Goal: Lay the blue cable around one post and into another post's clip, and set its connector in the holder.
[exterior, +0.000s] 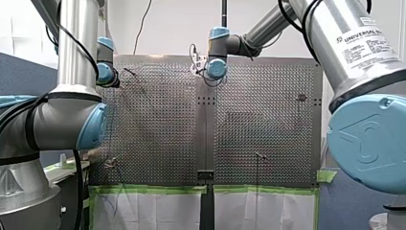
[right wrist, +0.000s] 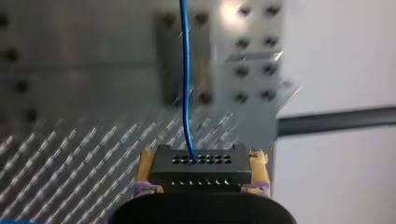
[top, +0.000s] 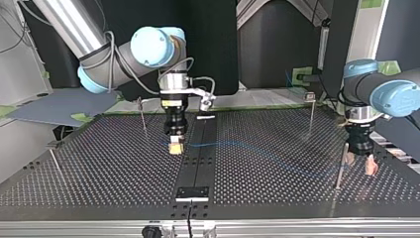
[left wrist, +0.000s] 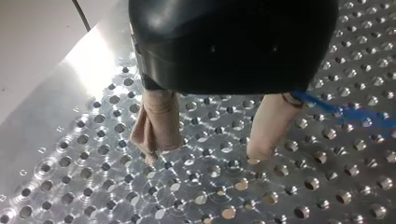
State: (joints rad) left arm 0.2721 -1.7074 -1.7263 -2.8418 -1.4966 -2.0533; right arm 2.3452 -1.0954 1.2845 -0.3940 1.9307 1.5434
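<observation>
In the right wrist view a black connector (right wrist: 201,165) with rows of small holes sits between my right gripper's (right wrist: 201,173) yellow pads (right wrist: 145,163), which are shut on it. The blue cable (right wrist: 187,84) leaves its top face and runs ahead over the perforated plate. In the top view this gripper (top: 176,147) hangs just above the table, left of the centre strip, and the cable (top: 233,145) trails off to the right. My left gripper (top: 360,162) stands open at that view's right, low over the table. Its beige pads (left wrist: 156,123) hold nothing, and the cable (left wrist: 348,112) passes beside one finger.
Thin metal posts stand on the table: one (top: 142,116) behind my right gripper, one (top: 311,111) at the back right, one (top: 341,166) beside my left gripper, one (top: 54,158) at the far left. A black holder plate (top: 193,193) sits on the centre strip near the top view's bottom edge.
</observation>
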